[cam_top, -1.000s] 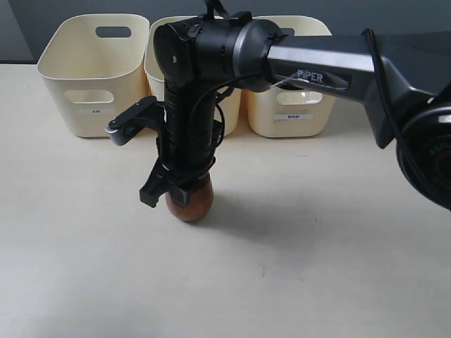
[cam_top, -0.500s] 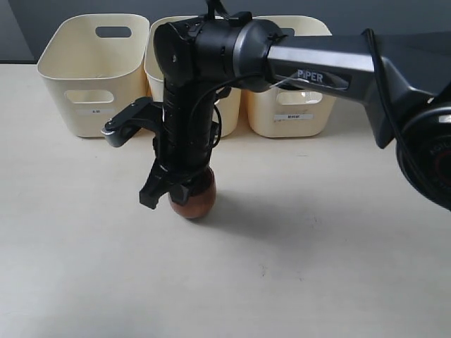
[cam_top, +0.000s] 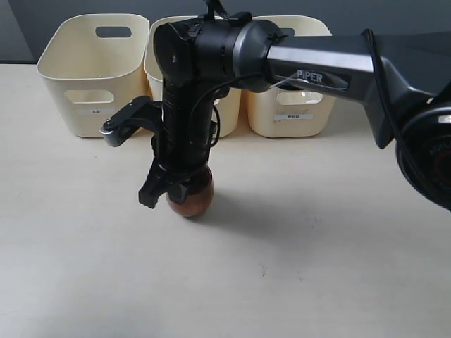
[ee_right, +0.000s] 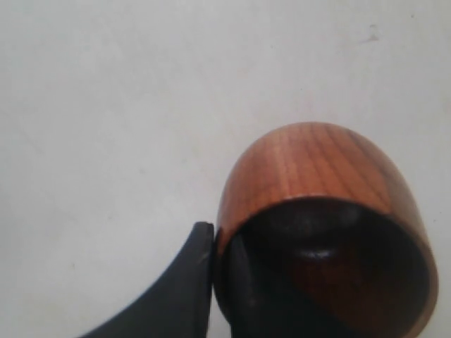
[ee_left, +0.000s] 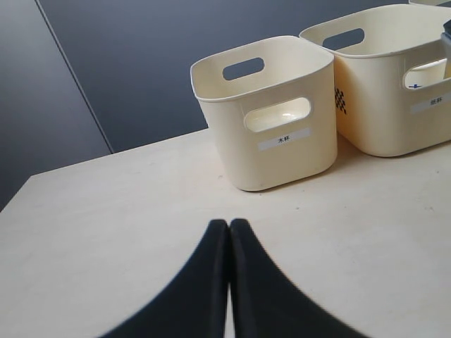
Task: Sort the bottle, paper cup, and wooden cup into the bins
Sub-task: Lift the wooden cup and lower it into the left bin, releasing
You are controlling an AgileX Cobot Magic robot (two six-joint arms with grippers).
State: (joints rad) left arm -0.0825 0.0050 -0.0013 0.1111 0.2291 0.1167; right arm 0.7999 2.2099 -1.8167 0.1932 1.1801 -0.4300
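Reddish-brown wood of the wooden cup (cam_top: 192, 203) shows only below the right gripper (cam_top: 173, 191); its upper half is covered. The arm (cam_top: 317, 67) also hides most of the middle bin (cam_top: 156, 70), between the left bin (cam_top: 88, 77) and the right bin (cam_top: 292, 113) at the far side of the table (cam_top: 317, 267). The cup is near the middle, in front of the bins. The right gripper pinches its rim, one finger inside and one outside. The left gripper (ee_left: 230, 236) is closed on nothing.

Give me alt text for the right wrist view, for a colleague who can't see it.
The right gripper pinches the wall of the reddish-brown wooden cup, one black finger outside the rim and one inside its dark hollow. The pale table fills the rest of the picture.
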